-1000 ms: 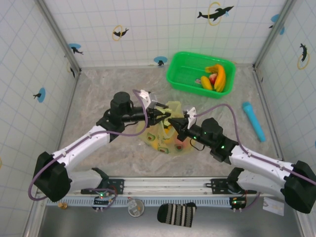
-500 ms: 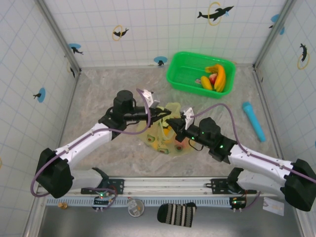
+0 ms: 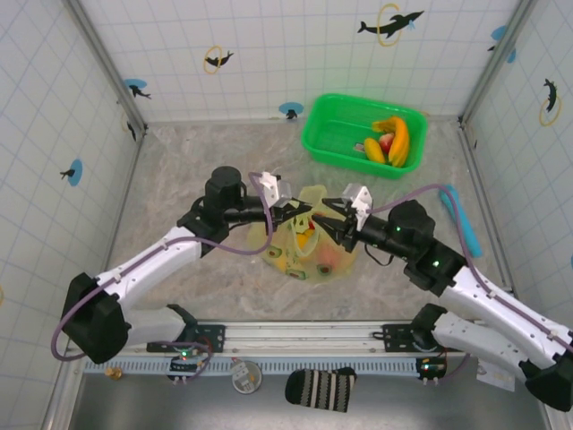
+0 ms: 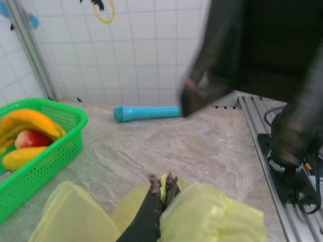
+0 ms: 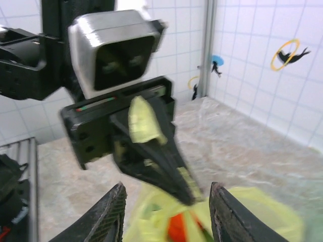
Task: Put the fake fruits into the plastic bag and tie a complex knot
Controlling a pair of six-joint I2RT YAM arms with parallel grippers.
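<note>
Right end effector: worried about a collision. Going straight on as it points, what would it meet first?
Probably the left end effector, dead ahead of the right end effector and shut on a bag strip; depth is unclear.

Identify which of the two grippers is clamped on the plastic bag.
The left gripper: its fingers are shut on a strip of the yellow-green plastic bag. The right gripper has its fingers spread apart, gripping nothing.

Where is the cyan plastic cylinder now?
In the top view, the cyan plastic cylinder lies on the table at the right, beside the tiled wall, just nearer than the green plastic basket.
</note>
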